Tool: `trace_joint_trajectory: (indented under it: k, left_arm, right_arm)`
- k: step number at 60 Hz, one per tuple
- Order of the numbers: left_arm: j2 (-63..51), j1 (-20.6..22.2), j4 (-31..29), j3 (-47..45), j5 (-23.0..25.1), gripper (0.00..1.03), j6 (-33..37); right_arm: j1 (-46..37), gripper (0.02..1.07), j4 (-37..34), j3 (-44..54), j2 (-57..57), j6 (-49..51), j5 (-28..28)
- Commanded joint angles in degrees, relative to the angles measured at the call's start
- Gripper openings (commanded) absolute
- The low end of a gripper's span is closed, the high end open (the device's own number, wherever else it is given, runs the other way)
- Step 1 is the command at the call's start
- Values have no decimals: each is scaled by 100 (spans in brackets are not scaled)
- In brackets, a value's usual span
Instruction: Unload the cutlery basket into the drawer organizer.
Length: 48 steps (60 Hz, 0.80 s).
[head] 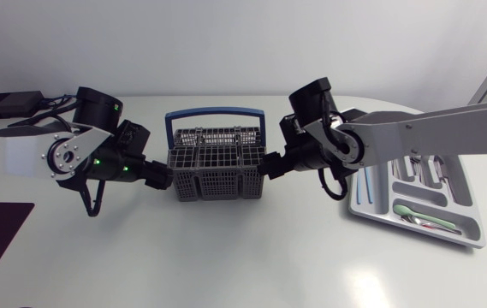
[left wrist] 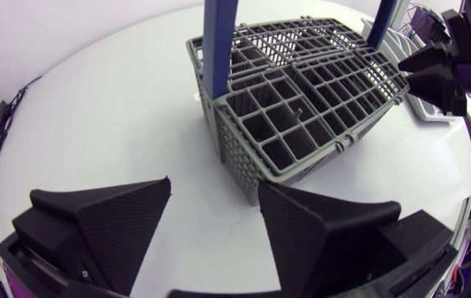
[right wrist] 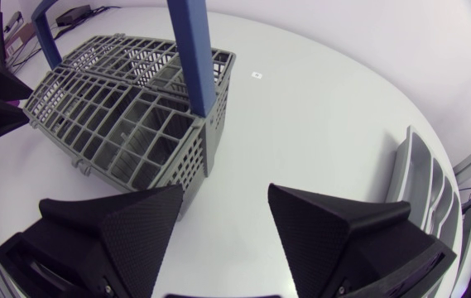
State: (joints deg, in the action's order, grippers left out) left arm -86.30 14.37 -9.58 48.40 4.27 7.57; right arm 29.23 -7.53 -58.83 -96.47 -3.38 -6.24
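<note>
As left gripper and right gripper gape, the white table bears the basket.

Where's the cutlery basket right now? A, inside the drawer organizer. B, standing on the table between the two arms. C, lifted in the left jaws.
B: the basket stands on the table, the left jaws open at one end and the right jaws open at the other, apart from the organizer.

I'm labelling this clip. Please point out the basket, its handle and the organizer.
basket (head: 217, 175): head view, grey mesh front wall.
handle (head: 216, 111): head view, blue top bar.
organizer (head: 397, 221): head view, near rim.
</note>
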Motion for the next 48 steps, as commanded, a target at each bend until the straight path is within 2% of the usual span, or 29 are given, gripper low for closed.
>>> trace_joint_trajectory:
  k: [1, 20, 26, 37, 48]
  left_arm:
    - [43, -40, -8, 231, 39, 96, 42]
    - [52, -92, -17, 170, 39, 97, 51]
    - [158, -233, -44, 126, 39, 97, 60]
    - [641, -558, -87, -33, 39, 97, 157]
    - [1660, -752, -184, -252, 39, 98, 280]
  right_arm:
    - [74, 78, 32, -138, -101, 30, -9]
    - [-120, 78, 32, 91, 172, 136, -360]
    - [-208, 85, 76, 267, 400, 223, -492]
    - [-480, 89, 85, 592, 1007, 426, -536]
    - [-796, 97, 138, 943, 1895, 689, -554]
